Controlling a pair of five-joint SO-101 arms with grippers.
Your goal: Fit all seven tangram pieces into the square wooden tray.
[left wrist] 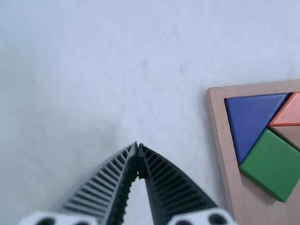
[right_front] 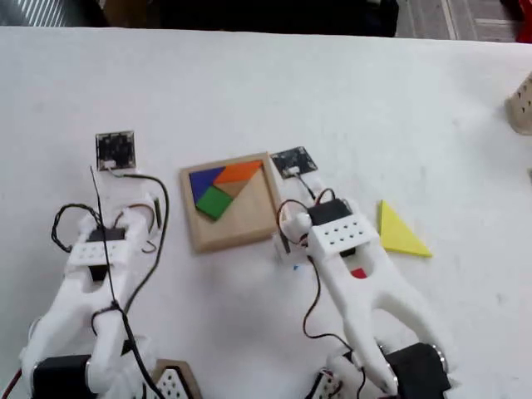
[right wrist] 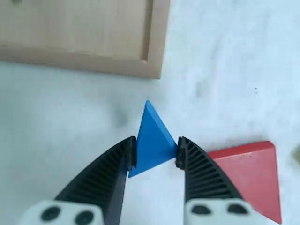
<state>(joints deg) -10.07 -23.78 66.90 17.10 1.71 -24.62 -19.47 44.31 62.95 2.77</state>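
my ribbed black plastic fingers [right wrist: 201,171]; pale matt wooden tray [right wrist: 157,42]; smooth painted blue triangle [right wrist: 152,140].

Black board [right_front: 115,150], second black board [right_front: 293,161], white table [right_front: 374,91].

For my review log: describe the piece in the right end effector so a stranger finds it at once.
Start at the square wooden tray mid-table. Off its near right corner, the right end effector clamps a small blue triangle. The neighbouring red piece is bigger and lies free.
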